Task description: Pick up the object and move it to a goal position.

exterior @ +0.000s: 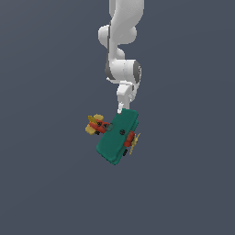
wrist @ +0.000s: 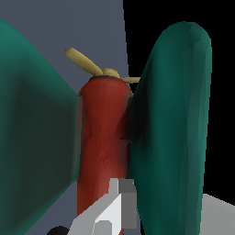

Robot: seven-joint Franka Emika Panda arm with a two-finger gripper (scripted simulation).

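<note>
A: How far is the arm getting?

B: The gripper (exterior: 120,110) is holding the toy airplane (exterior: 117,136) at the upper edge of its teal wing, so the pick-up is seemingly done; carrying it to the goal is under way, and no goal marker is showing.

A: Is it clamping?

B: Yes. In the wrist view one grey finger (wrist: 114,209) is lying against the teal wing, the other hidden.

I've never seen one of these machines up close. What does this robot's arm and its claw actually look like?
The arm is glossy white, built from rounded, bulging segments with dark grey seams at the joints. No cables or markings show. The claw is small, pale and blocky; in the wrist view one light grey, angular finger is visible.
</note>
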